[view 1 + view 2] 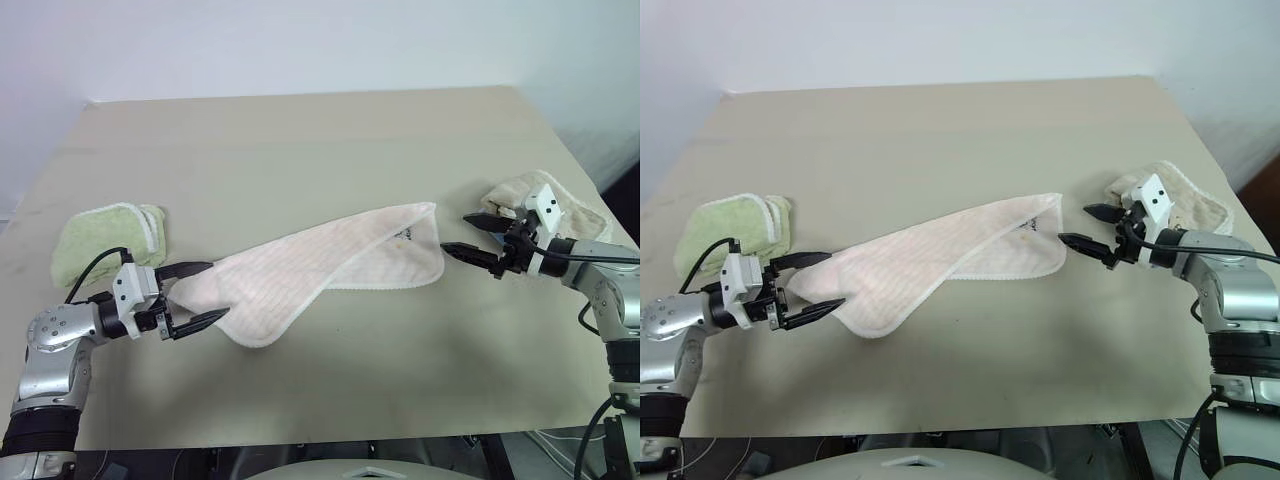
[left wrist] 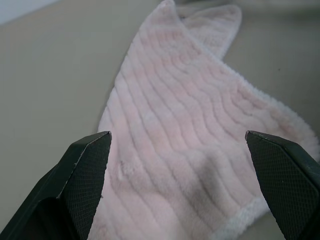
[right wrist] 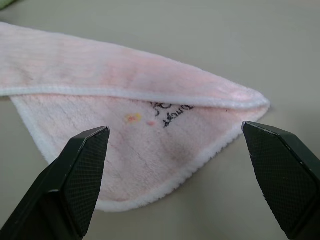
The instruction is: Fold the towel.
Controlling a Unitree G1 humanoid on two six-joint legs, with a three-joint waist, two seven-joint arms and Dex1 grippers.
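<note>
Lying skewed and partly folded on the table (image 1: 300, 130), the pink towel (image 1: 320, 265) sits between the left gripper (image 1: 192, 295) and right gripper (image 1: 470, 233), both wide open, gripping nothing.

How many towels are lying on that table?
3. The pink towel lies stretched across the middle between the two claws, the green towel sits folded near the table's left edge, and the beige towel is bunched at the right edge, behind the right claw.

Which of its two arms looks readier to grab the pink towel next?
Probably the left gripper: its open fingers already flank the pink towel end. The right gripper, also open, sits just off the far corner.
</note>
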